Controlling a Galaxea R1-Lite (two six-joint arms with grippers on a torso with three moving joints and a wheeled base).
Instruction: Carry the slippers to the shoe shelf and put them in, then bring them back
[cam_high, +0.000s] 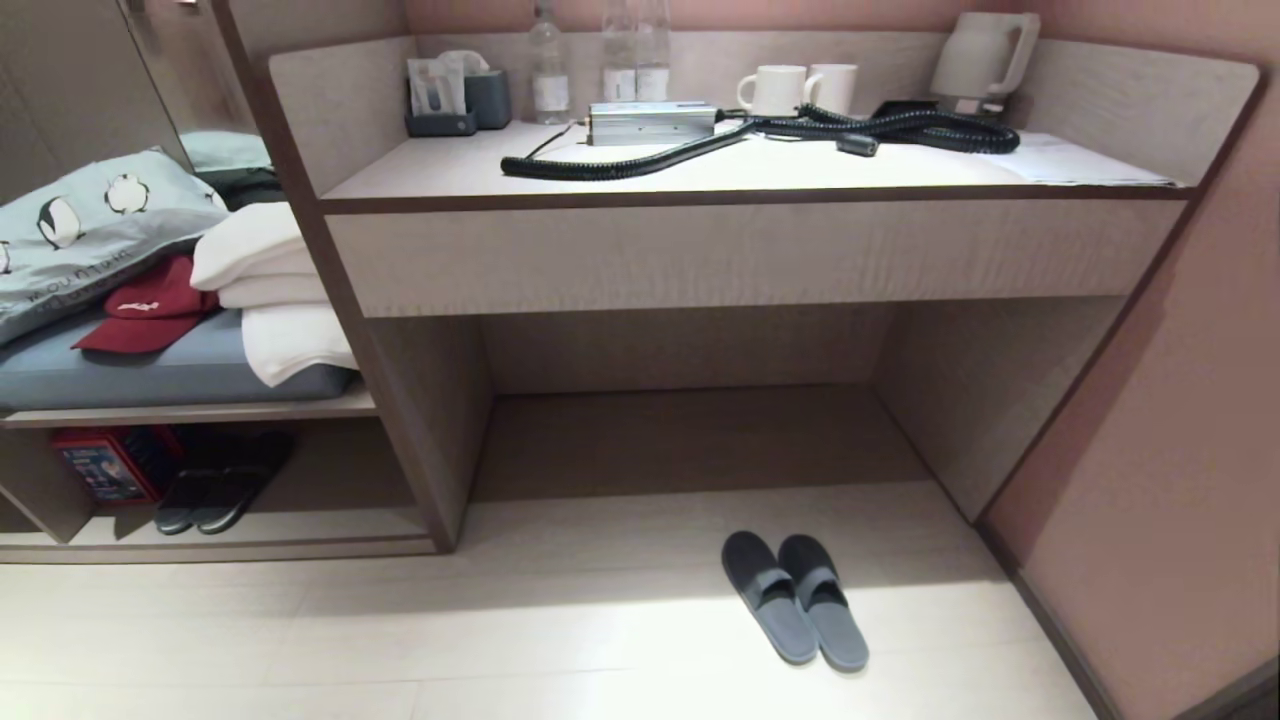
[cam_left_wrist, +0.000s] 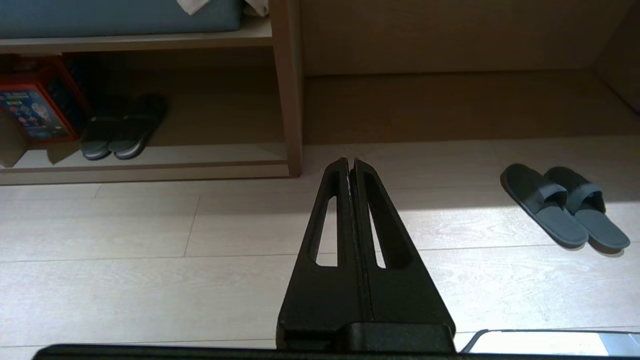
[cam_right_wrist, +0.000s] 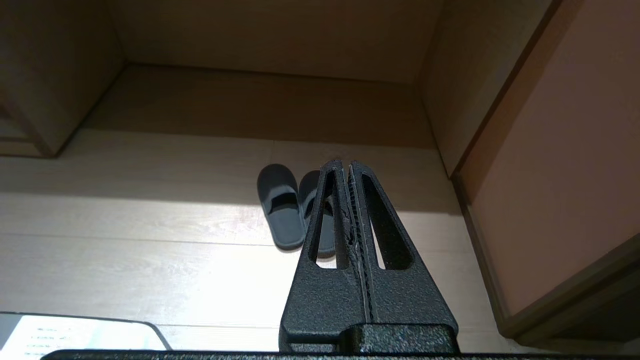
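In the head view, the slippers (cam_high: 795, 597) are lying side by side on the pale floor (cam_high: 400, 640), lower centre-right of the frame, in front of the open recess under the counter (cam_high: 700, 170). Neither tool is showing here. The shoe shelf (cam_high: 250, 535) is sitting at lower left, with a black pair (cam_high: 222, 483) and a red box (cam_high: 110, 462) inside it; a red cap (cam_high: 150, 315) and folded white towels (cam_high: 275, 290) are resting above. A coiled black cable (cam_high: 760, 135), mugs (cam_high: 775, 88) and a kettle (cam_high: 985, 55) are crowding the counter.

In the left wrist view, the left tool (cam_left_wrist: 351, 162) is hanging closed and empty at centre, the slippers (cam_left_wrist: 565, 205) lying side by side at right, the shoe shelf (cam_left_wrist: 150, 170) at upper left.

In the right wrist view, the right tool (cam_right_wrist: 346, 164) is pressed shut, gripping nothing, and is partly covering one of the slippers (cam_right_wrist: 282, 210) beyond it.
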